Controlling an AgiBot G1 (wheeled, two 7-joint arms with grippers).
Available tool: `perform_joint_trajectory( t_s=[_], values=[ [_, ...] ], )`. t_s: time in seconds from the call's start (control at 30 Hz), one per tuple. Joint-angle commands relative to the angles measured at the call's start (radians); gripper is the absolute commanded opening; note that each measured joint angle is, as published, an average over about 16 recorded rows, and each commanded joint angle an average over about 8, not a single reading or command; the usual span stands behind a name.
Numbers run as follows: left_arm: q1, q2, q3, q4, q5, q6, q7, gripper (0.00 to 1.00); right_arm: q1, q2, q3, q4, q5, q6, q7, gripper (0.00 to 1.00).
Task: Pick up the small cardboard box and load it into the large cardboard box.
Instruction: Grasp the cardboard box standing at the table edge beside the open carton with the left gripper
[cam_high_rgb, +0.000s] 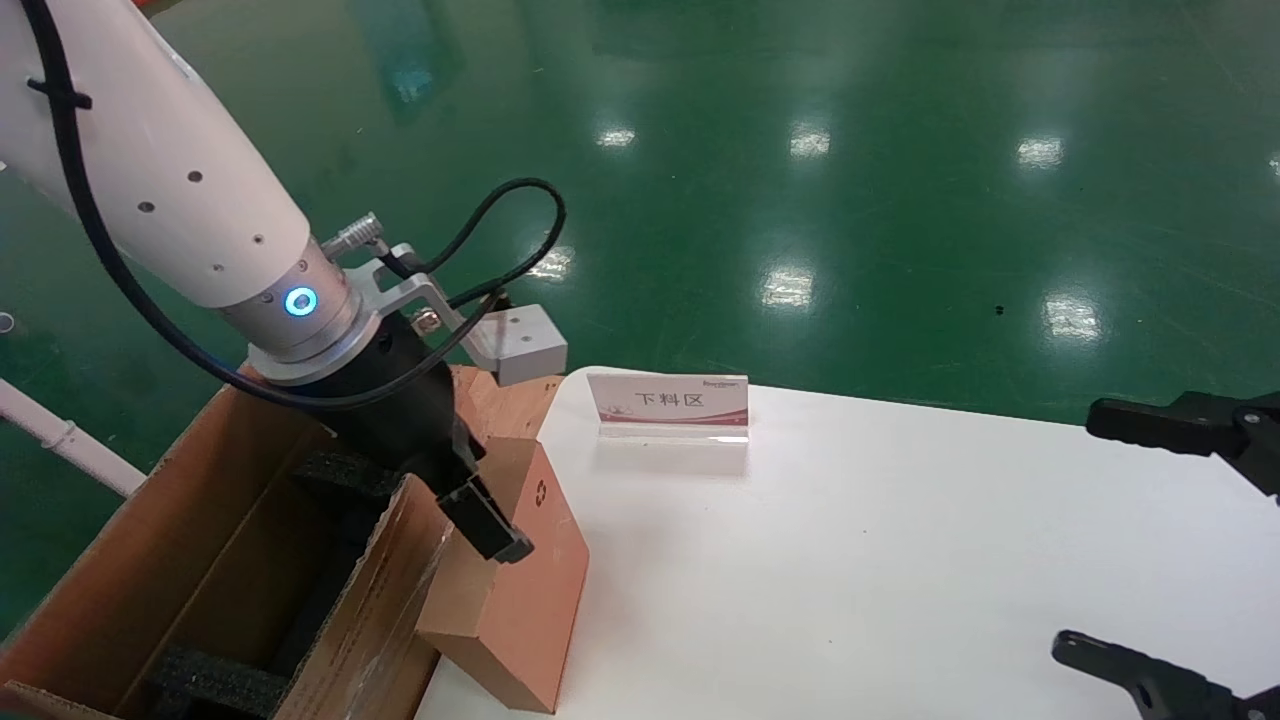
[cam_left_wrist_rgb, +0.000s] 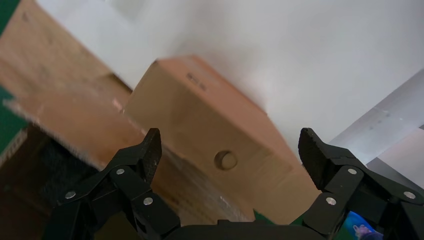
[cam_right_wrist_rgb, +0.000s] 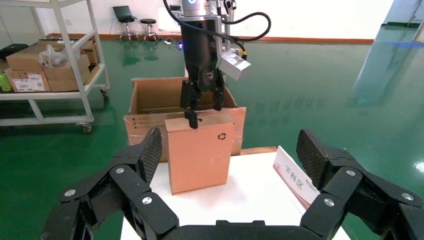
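Green shop floor surrounded a white desk (cam_high_rgb: 900, 560). On its edge stood the small cardboard box (cam_high_rgb: 520, 590), upright and leaning toward the large cardboard box (cam_high_rgb: 200, 560) just beside it, which sat open so a load could drop in. The left claw (cam_right_wrist_rgb: 201, 107) hung over the small box's top edge, fingers apart and straddling it, apparently not yet gripping. The right claw (cam_high_rgb: 1170, 550) waited spread wide at the desk's far side.

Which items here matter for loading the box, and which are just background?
Job: small cardboard box, large cardboard box, left gripper open at the small box's top.
Background: right gripper, open and idle; table sign; shelving cart.
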Motion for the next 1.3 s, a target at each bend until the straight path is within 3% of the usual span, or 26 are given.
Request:
perform_joint_trajectory(
  t_s=[0.03,0.47,1.3],
  values=[
    [-0.012,0.002,0.028,0.0,-0.001,-0.002,-0.023,1.0,0.0,0.0,0.0,0.0,0.0,0.0,0.0,1.0],
    [-0.018,-0.004,0.112,-0.001,-0.046,-0.032,-0.05,1.0,0.0,0.0,-0.001,0.0,0.001,0.0,-0.001,1.0],
    [0.015,0.002,0.181,-0.001,-0.022,-0.073,-0.062,1.0,0.0,0.001,-0.002,0.0,0.001,0.001,-0.001,1.0]
  ],
)
